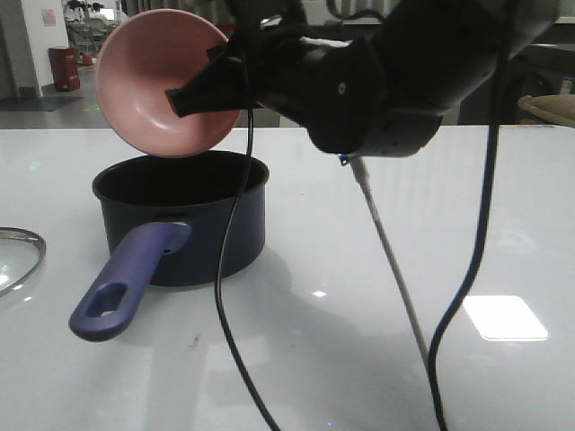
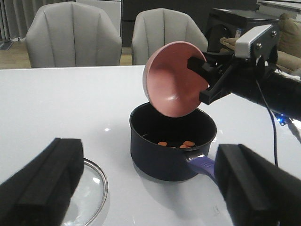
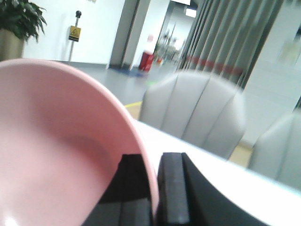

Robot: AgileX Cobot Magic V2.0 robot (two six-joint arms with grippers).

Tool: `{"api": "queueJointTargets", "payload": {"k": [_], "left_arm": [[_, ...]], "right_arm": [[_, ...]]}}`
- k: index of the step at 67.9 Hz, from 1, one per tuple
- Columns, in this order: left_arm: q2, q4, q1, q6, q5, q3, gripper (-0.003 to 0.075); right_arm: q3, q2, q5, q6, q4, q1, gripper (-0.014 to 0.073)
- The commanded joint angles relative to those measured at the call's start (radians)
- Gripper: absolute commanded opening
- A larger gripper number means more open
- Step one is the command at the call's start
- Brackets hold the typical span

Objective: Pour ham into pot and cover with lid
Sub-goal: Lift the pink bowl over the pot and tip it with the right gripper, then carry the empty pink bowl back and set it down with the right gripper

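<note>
The dark navy pot stands on the white table, its purple handle pointing toward me; it also shows in the left wrist view. Orange-pink ham chunks lie inside it. My right gripper is shut on the rim of the empty pink bowl, tipped on its side above the pot; the bowl also shows in the left wrist view and the right wrist view. The glass lid lies flat at the left edge. My left gripper is open and empty, above the table between lid and pot.
Black cables hang from the right arm in front of the pot, and another cable hangs to the right. Grey chairs stand beyond the table's far edge.
</note>
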Motion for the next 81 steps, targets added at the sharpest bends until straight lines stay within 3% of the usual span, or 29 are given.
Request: {"api": "queueJointTargets", "payload": {"k": [1, 11, 24, 49, 60, 81], "left_arm": [[0.01, -0.003, -0.009, -0.001, -0.077, -0.028, 0.0617], [0.01, -0.003, -0.009, -0.001, -0.077, -0.028, 0.0617], [0.01, -0.003, -0.009, -0.001, -0.077, -0.028, 0.0617], [0.01, -0.003, -0.009, -0.001, -0.077, -0.028, 0.0617], [0.01, -0.003, -0.009, -0.001, -0.077, -0.028, 0.0617], [0.01, -0.003, -0.009, -0.001, -0.077, -0.028, 0.0617]], "right_arm": [[-0.026, -0.131, 0.097, 0.109, 0.011, -0.005, 0.0131], [-0.026, -0.25, 0.374, 0.093, 0.112, -0.016, 0.0131], [-0.026, -0.395, 0.743, 0.09, 0.12, -0.105, 0.0131], [-0.025, -0.482, 1.354, 0.09, 0.047, -0.459, 0.0134], [-0.025, -0.429, 1.474, 0.113, 0.051, -0.551, 0.0134], [-0.025, -0.295, 1.487, 0.113, 0.051, -0.586, 0.0134]]}}
